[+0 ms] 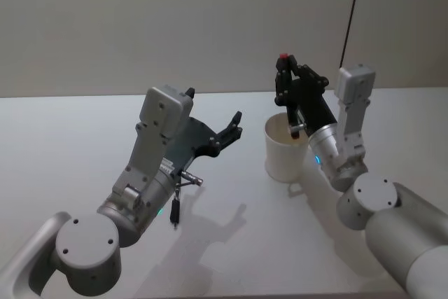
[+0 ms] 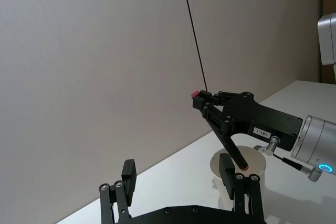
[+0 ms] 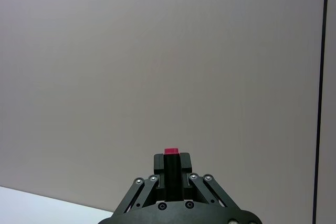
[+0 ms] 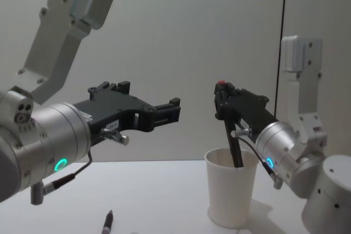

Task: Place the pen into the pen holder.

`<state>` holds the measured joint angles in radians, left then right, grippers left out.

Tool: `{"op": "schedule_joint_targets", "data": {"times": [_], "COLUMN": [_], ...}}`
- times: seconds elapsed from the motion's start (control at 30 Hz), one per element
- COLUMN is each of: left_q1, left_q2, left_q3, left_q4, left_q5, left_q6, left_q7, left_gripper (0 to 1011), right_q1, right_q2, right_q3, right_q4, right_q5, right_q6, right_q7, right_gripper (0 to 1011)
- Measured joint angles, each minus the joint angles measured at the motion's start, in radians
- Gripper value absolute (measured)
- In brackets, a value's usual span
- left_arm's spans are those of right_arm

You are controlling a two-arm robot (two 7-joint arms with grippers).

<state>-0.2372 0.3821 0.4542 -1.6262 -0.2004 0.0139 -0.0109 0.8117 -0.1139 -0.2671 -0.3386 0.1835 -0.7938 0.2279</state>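
While the right gripper (image 4: 224, 98) is clamping the pen (image 4: 233, 138) near its red-capped upper end, the pen's lower tip is dipping just inside the white paper cup (image 4: 231, 198), which is standing upright on the table (image 4: 153, 190). The left gripper (image 4: 165, 110) is hovering left of the cup, fingers spread, holding nothing.

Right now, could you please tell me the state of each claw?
Left claw: open, holding nothing.
Right claw: closed on the pen, its tip inside the pen holder.

We face a plain pale wall (image 1: 140, 19) behind a white table (image 1: 56, 131); a thin dark line (image 1: 354, 12) descends at one o'clock.
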Motion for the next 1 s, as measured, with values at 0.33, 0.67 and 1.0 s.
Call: {"op": "schedule_joint_targets", "data": {"times": [0.33,0.67,1.0], "left_q1": [0.000,0.000,0.000], "left_q2": [0.000,0.000,0.000], "left_q3": [0.000,0.000,0.000], "left_q4": [0.000,0.000,0.000], "left_q5": [0.000,0.000,0.000], "left_q6": [0.000,0.000,0.000], "left_q7": [0.000,0.000,0.000], "left_gripper": [1004,1004,1004], "right_q1": [0.033,0.051,0.058], "right_q2": [-0.012,-0.017,-0.019], "right_q3": [0.013,0.025,0.032], "right_q4": [0.096,0.152,0.180], "right_q5": [0.009,0.012,0.006], "right_q6": [-0.052,-0.080,-0.090], "right_q7": [0.020,0.042,0.050], "right_gripper": [159,243,556]}}
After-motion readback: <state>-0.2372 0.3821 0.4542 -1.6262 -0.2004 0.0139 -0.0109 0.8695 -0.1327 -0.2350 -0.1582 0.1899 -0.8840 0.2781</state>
